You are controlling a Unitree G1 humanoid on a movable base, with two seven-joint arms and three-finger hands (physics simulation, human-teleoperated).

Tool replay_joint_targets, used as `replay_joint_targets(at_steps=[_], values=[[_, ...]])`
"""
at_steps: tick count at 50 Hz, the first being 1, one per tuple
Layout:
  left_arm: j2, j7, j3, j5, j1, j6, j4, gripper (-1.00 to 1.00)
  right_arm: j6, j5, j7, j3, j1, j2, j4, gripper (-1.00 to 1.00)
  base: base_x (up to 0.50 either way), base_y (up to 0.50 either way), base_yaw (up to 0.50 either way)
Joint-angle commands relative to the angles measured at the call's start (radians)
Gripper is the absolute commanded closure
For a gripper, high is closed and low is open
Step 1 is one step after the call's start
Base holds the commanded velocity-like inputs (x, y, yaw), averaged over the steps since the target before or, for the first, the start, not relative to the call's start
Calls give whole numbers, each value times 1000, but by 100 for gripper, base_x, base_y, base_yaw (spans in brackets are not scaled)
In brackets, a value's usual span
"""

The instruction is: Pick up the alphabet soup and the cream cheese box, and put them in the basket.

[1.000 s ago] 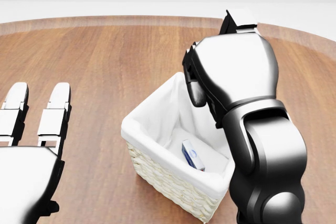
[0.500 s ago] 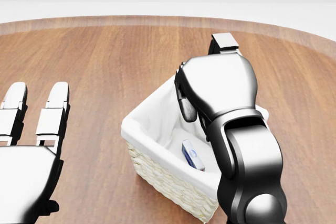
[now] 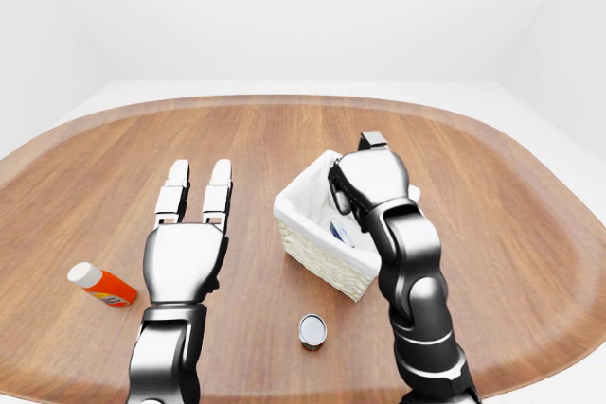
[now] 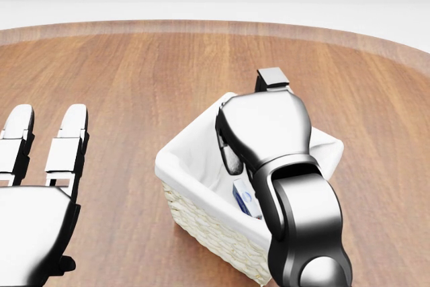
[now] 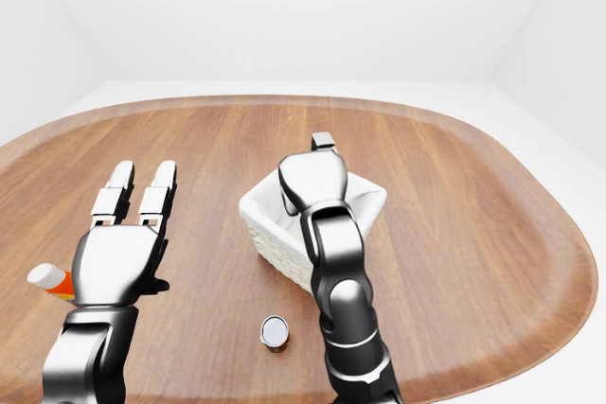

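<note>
Landmark for all positions: the basket [image 4: 191, 166], a wicker one with a white cloth lining, sitting on the wooden table [image 3: 284, 130].

Cream cheese box [image 4: 246, 197]: inside the basket, lying on the lining toward the lower right of the interior in the head view. Blue and white face visible; the right forearm covers part of it.

Soup can [image 3: 312, 330]: outside the basket, on the table below it in the left-eye view, near but not touching. It stands upright with its round metal top toward the camera (label not readable).

Right hand [image 4: 259, 129]: above the basket, over its right half in the head view, back of the hand toward the camera. One dark finger [image 4: 232, 152] curls down into the basket opening; one fingertip sticks up beyond the hand at the top. From this side I cannot tell whether the fingers are closed or spread, or whether they hold anything.

Left hand [image 3: 187, 248]: left of the basket, well apart from it, palm down above the table. Fingers [image 3: 218, 191] straight, pointing to the top of the view, spread slightly apart, holding nothing.

Orange bottle [image 3: 102, 283] with a white cap: lying on the table far left of the basket, past the left hand.
</note>
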Motion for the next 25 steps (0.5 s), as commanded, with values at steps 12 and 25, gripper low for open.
replay_joint_targets(at_steps=[12, 25], values=[[-1, 2, 2, 0, 2, -3, 1, -100, 0, -8, 0, 6, 3, -4, 39, 100, 0, 0, 0], [-1, 1, 1, -1, 1, -2, 0, -100, 0, -20, 0, 1, -11, -8, 53, 100, 0, 0, 0]])
